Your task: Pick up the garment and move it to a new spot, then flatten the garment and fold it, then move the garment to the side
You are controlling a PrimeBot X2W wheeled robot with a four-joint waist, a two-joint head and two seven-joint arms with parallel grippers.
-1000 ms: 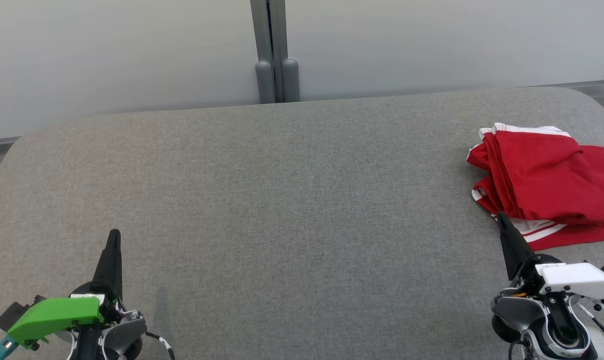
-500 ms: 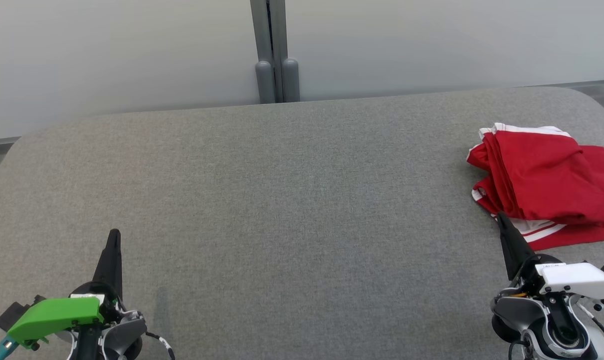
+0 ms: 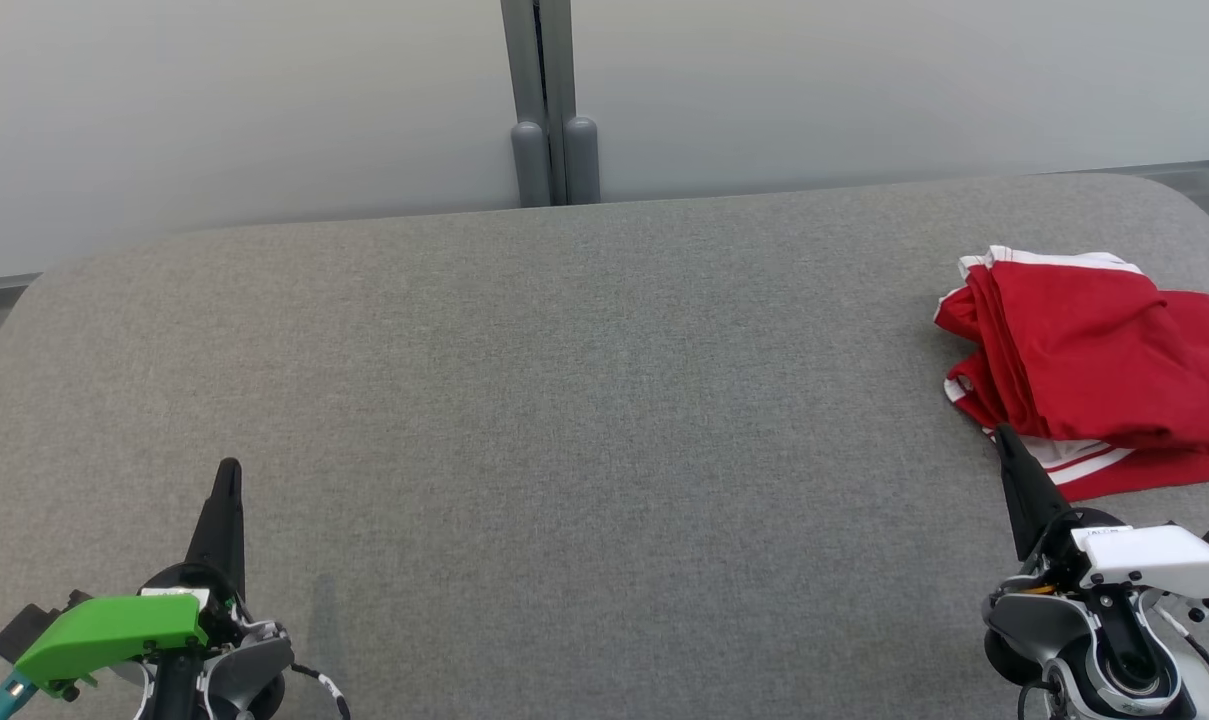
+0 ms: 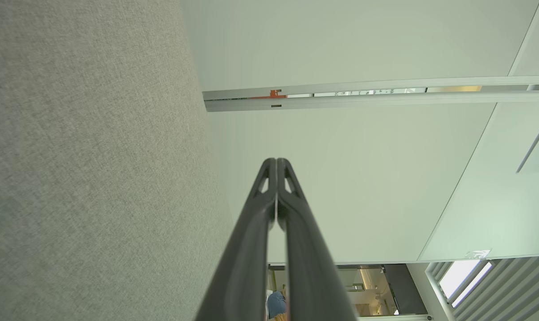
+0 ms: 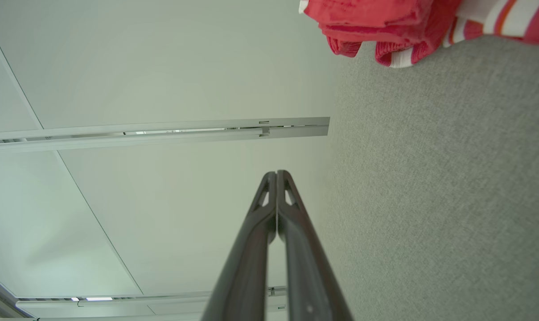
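Garment (image 3: 1094, 370), red with white stripes, is lying folded on the grey pad (image 3: 604, 400), just ahead of the right gripper (image 3: 1004, 432). That gripper's tip is overlapping its near striped edge, though contact is hard to judge. Its bunched folds are facing the left gripper (image 3: 227, 468), well apart, and its long axis is seemingly running sideways. Both grippers are keeping their fingers pressed together. A pale wall (image 3: 264, 120) and a post (image 3: 549, 100) are standing beyond both tips.
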